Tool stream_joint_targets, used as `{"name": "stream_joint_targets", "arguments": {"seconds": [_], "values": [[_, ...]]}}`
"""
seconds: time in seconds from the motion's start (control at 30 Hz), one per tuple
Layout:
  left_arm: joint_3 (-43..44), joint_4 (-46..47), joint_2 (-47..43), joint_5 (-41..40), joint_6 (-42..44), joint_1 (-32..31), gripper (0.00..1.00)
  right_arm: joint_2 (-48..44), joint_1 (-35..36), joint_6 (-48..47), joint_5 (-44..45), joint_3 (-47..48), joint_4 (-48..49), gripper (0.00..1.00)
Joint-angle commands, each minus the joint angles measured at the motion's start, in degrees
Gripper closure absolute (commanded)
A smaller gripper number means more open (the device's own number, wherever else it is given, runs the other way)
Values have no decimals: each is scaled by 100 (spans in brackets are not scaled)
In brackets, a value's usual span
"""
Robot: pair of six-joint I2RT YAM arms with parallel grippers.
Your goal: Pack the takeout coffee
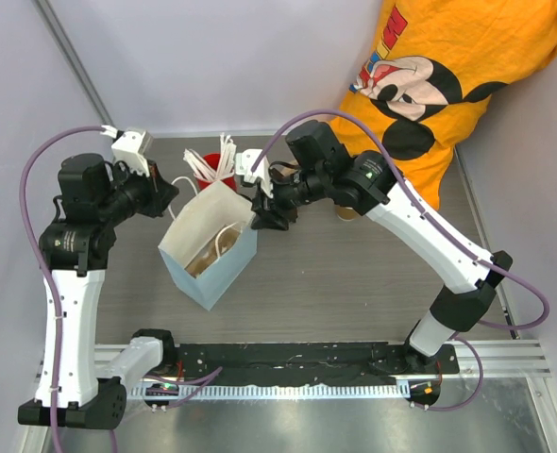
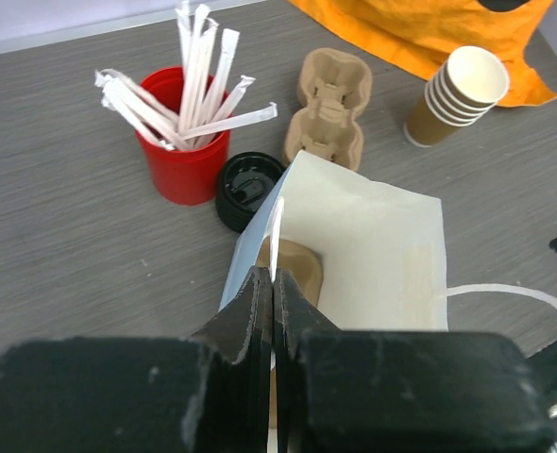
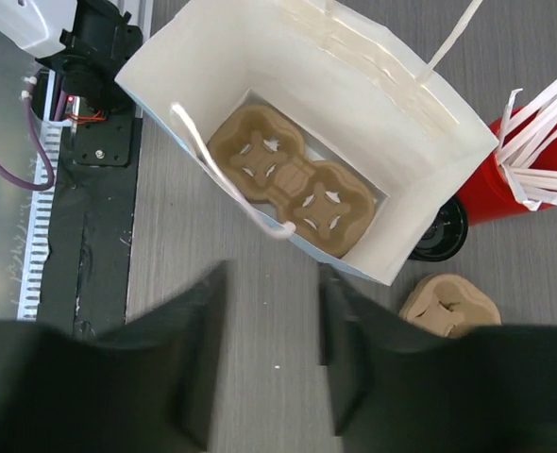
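"Where is the coffee?"
"The brown paper cups [image 2: 453,94] stand straight up, mouths up, right of the bag [image 2: 382,255], well apart from both jaws. The black lid [image 2: 245,189] lies flat just beside the bag."
"And the jaws?"
"The left jaws pinch the bag's handle, closed tight. The right jaws stand partly apart, holding nothing."

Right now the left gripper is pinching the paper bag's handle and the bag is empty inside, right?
No, the bag is not empty: a brown cup carrier lies on its bottom, as the right wrist view shows. The left gripper does pinch the bag's handle.
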Motion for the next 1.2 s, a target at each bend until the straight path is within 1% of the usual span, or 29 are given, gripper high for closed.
{"name": "stream_joint_targets", "arguments": {"seconds": [0.0,0.07,0.17,0.33,0.53,0.6,0.63,0.73,1.0,1.17], "values": [[-7,-25,-182,-555,164,24,100,-180,0,-59,46,90,73,45],[10,-52,-208,-756,164,24,100,-171,0,-59,99,160,38,36],[-25,-114,-278,-1081,190,32,100,-180,0,-68,195,283,-24,28],[-130,-201,-401,-1689,269,33,100,-189,-9,3,477,415,11,23],[-227,-280,-507,-2023,322,33,99,-188,-9,205,977,407,301,21],[-227,-289,-533,-2190,322,41,99,-180,-35,249,1214,319,449,20],[-227,-289,-551,-2295,462,33,99,-189,-88,336,1268,258,511,18],[-174,-307,-586,-2638,533,50,99,-197,-202,442,1373,196,661,16],[98,-526,-648,-3139,735,94,97,-215,-378,530,1496,161,846,15],[-103,-369,-630,-3587,946,147,96,-294,-466,548,1505,73,925,15]]}}
